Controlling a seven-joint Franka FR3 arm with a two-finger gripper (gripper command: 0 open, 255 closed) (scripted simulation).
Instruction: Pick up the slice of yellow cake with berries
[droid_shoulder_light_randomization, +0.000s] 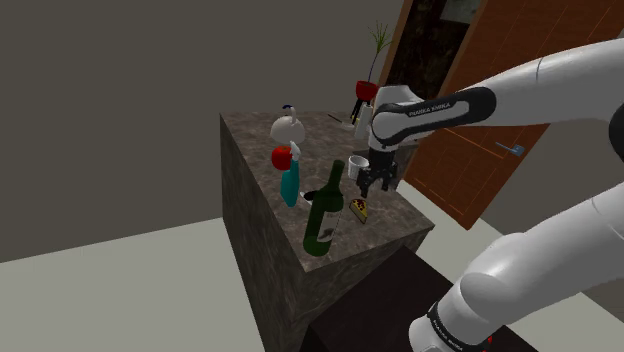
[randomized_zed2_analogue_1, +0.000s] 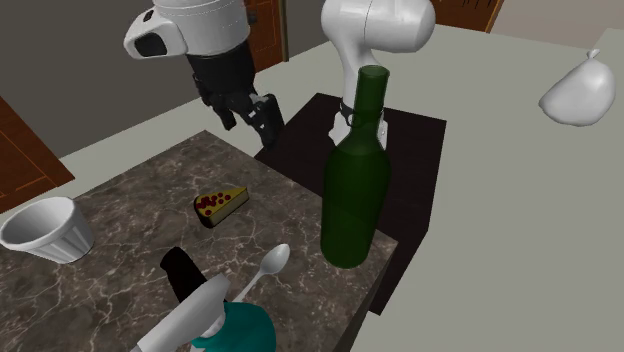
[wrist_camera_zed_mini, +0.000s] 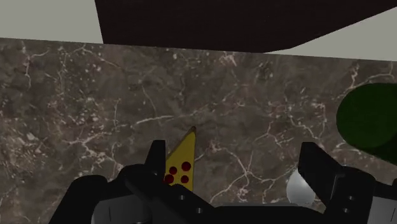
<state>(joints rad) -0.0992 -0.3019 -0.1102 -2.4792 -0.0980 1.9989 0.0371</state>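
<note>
The counter (randomized_zed2_analogue_1: 290, 215) is a dark brown block with pale veins like marble. It stands on a light grey floor (randomized_zed2_analogue_1: 500, 200), with a grey wall (droid_shoulder_light_randomization: 150, 80) and a brown wooden door (droid_shoulder_light_randomization: 470, 150) behind it. The yellow cake slice (randomized_zed2_analogue_1: 220, 205) with red berries lies flat near the counter edge that faces the black stand (randomized_zed2_analogue_1: 415, 140). A green bottle (randomized_zed2_analogue_1: 355, 190) stands upright at the corner nearby. The gripper (randomized_zed2_analogue_1: 250, 120) hangs above that edge with its fingers apart, holding nothing, and the slice lies just beside one finger.
</note>
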